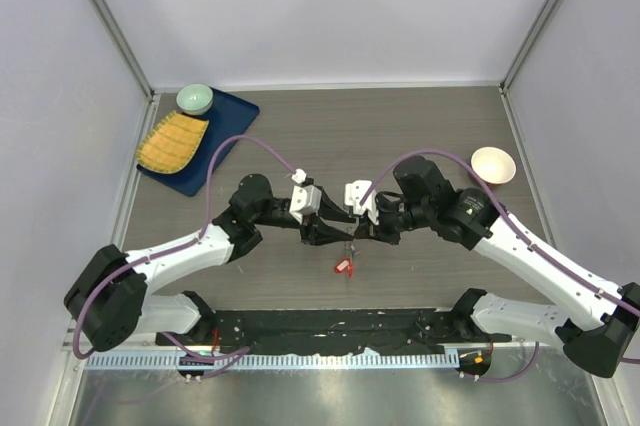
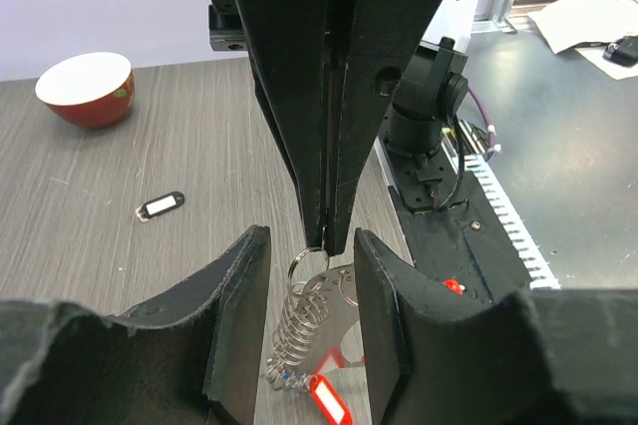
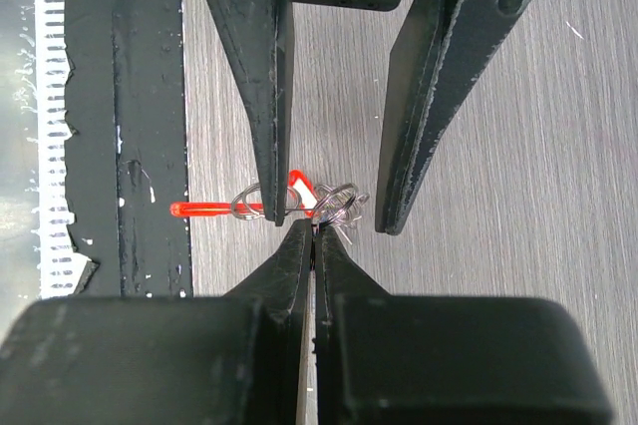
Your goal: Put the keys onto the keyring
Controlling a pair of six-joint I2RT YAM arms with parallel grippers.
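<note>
The keyring [image 2: 299, 317], a pale coiled chain with a red tag [image 2: 327, 400] at its lower end, hangs from its top ring. My right gripper [image 2: 325, 235] comes down from above and is shut on that ring. My left gripper [image 2: 311, 239] stands open around the chain, a finger [image 2: 234, 325] on each side, not touching it. A flat silver key [image 2: 344, 290] hangs just behind the coil. In the right wrist view the right gripper [image 3: 314, 228] pinches the wire loops [image 3: 339, 201] between the left gripper's spread fingers [image 3: 269, 96]. Both grippers meet at mid-table [image 1: 348, 234], with the red tag [image 1: 343, 267] below them.
A small black oval fob [image 2: 159, 207] lies on the table towards a red-and-white bowl [image 2: 88, 88]. A blue tray [image 1: 225, 136] with a yellow mat and a green bowl [image 1: 195, 98] sits at the back left. The black base plate [image 1: 330, 326] runs along the near edge.
</note>
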